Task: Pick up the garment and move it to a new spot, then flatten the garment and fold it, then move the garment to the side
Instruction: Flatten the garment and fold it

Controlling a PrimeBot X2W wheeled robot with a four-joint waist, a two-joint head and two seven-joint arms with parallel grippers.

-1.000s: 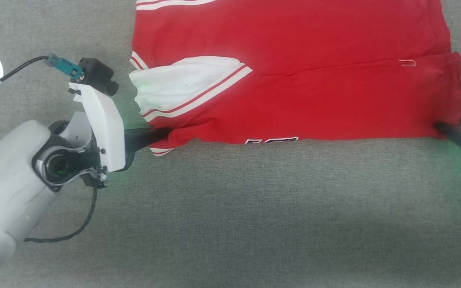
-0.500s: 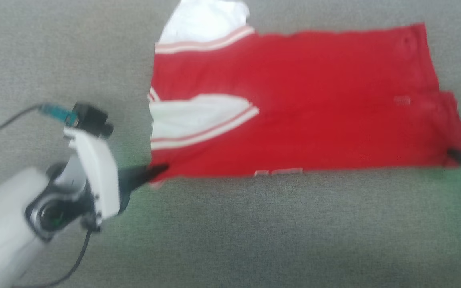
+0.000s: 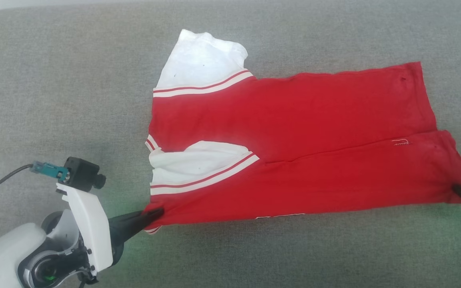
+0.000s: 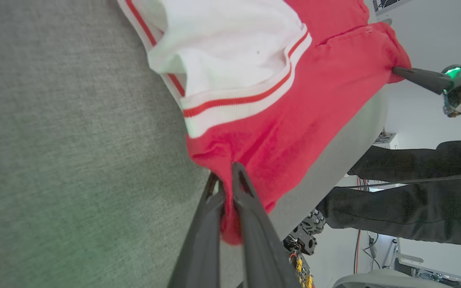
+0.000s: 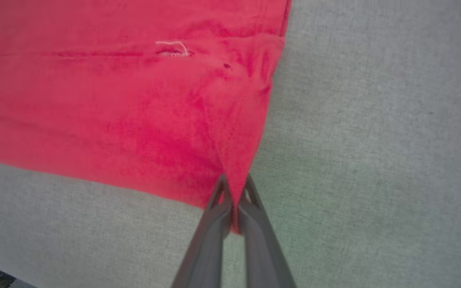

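**Jersey pinched at both near corners; cloth judged soft and limp**

The garment (image 3: pixel 294 132) lay partly folded on the grey fabric surface (image 3: pixel 54 100), its near edge drawn out between the two grippers. The left gripper (image 3: pixel 156 212) had its fingers closed on the near-left corner, just below the white sleeve panel (image 3: pixel 190 164) and its striped trim. The left wrist view showed red cloth nipped between the dark fingers. The right gripper (image 3: pixel 456 189) had its fingers closed on the near-right corner, with a ridge of cloth pulled into the tips.

Handling, as judged: the jersey appeared light, soft and without stiffness. It would sag between the two holds and drag on the surface rather than keep its shape. The folded layers looked free to slide apart, and a thin pinch could slip out under a hard pull.

Recommended holds: corners and hemmed edges, with all layers taken together. A hold in mid-panel would likely bunch the cloth. The far white sleeve (image 3: pixel 204 60) stuck out past the fold and appeared liable to trail.
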